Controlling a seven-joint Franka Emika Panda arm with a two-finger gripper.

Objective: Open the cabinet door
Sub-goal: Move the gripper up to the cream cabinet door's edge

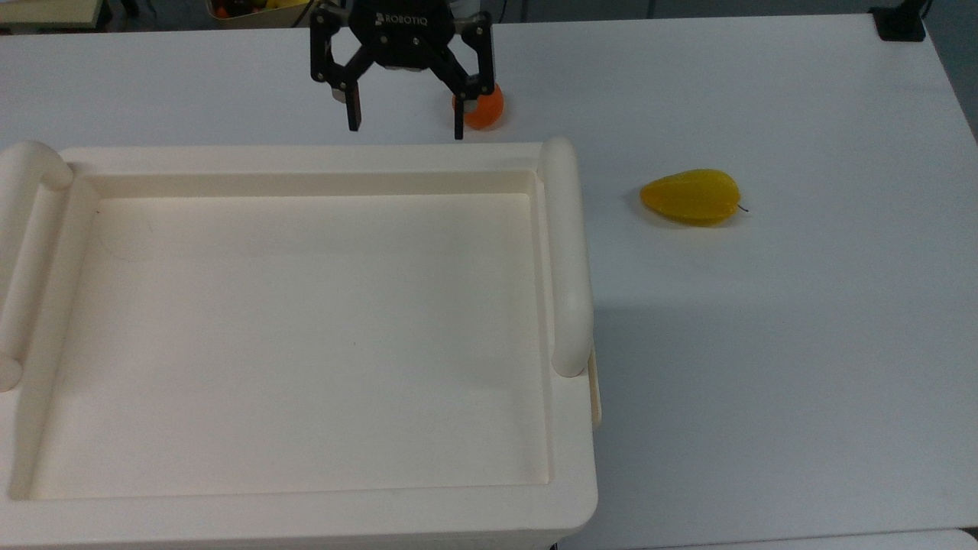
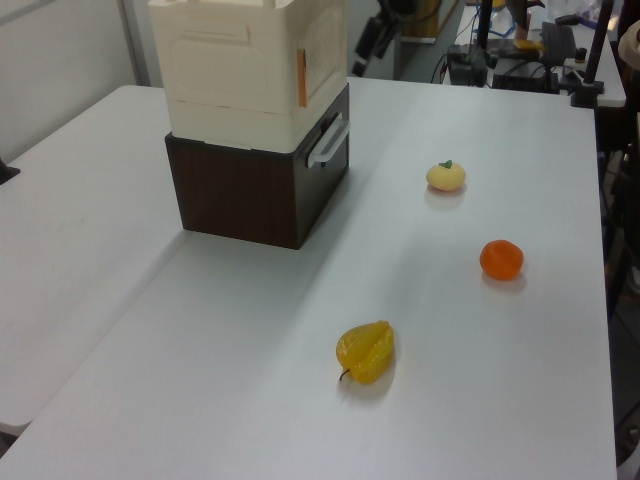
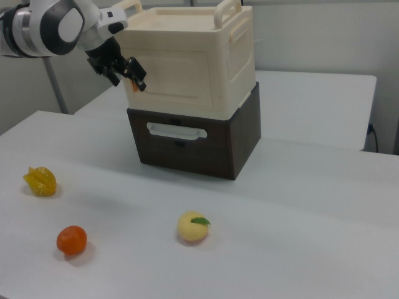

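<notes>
the black two-finger gripper (image 1: 405, 122) hangs with its fingers spread wide, just beside the upper edge of the large cream plastic box-like cabinet (image 1: 306, 504) in the top view. in the right view the gripper (image 3: 124, 73) sits near the flat cream cabinet door (image 3: 177, 78) (which lies flush, closed). the cabinet (image 3: 187, 62) rests on a dark brown wooden drawer box (image 3: 193, 146). a round orange fruit (image 1: 487, 114) lies partly behind one finger.
</notes>
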